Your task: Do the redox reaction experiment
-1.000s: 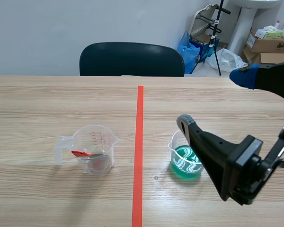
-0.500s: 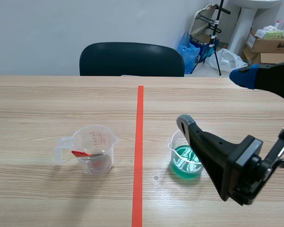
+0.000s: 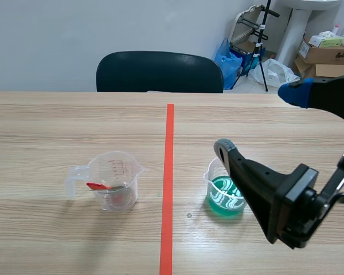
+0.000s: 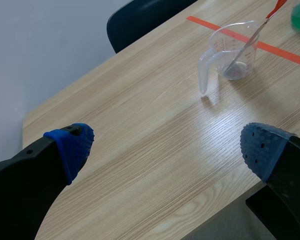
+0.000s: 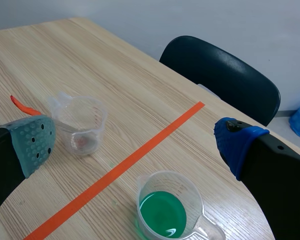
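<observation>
Two cups stood on a pale wooden table [image 3: 46,126], both grippers spread.
A clear plastic measuring cup [image 3: 112,180] with a red-handled spoon [image 3: 97,185] in it is seen left of the orange-red tape line [image 3: 169,143]. A clear plastic cup of green liquid [image 3: 225,195] is set right of it, under the wide-open right gripper [image 5: 132,137]. The left gripper [image 4: 165,145] is held well apart from both cups.

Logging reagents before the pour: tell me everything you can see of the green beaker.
The beaker is clear plastic with a spout and a side handle, partly filled with green liquid. It stands upright on the table, right of the tape. The open right gripper hangs above it, not touching.
</observation>
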You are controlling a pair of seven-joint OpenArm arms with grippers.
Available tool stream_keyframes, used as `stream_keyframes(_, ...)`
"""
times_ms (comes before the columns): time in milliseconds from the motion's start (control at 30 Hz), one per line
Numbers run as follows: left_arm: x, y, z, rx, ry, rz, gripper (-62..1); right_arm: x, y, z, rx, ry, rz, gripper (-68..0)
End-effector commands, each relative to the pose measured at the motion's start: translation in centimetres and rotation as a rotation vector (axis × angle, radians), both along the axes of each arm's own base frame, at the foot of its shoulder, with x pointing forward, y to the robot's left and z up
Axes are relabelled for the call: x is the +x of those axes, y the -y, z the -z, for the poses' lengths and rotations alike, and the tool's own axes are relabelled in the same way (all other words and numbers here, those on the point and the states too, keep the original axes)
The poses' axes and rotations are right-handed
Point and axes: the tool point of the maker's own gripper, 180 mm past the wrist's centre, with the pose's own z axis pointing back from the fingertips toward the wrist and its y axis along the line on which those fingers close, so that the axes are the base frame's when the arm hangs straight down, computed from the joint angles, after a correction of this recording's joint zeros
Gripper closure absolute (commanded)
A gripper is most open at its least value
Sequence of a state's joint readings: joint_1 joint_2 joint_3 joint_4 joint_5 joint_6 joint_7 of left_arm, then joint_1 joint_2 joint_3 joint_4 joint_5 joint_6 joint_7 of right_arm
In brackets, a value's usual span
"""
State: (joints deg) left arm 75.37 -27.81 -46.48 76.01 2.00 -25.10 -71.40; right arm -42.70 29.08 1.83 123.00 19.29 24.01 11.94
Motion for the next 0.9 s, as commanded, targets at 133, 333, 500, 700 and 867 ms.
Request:
stream_keyframes(133, -0.2, 0.5, -0.1, -0.04, 0.004, -0.001, -62.3, 0.3, 0.0, -0.7, 0.006, 0.03, -0.006, -67.9)
stream_keyframes(333, -1.1, 1.4, 1.0, -0.076, -0.028, -0.012, -62.3, 0.3, 0.0, -0.8, 0.006, 0.03, -0.006, -67.9)
stream_keyframes(500, -2.1, 2.7, 2.5, -0.09, -0.087, 0.013, -62.3, 0.3, 0.0, -0.7, 0.005, 0.029, -0.006, -67.9)
stream_keyframes(700, -2.1, 4.1, 3.6, -0.131, -0.093, 0.023, -62.3, 0.3, 0.0, -0.7, 0.001, 0.031, -0.006, -67.9)
stream_keyframes(867, -1.6, 5.0, 4.2, -0.165, -0.083, 0.031, -62.3, 0.3, 0.0, -0.7, 0.002, 0.031, -0.006, -67.9)
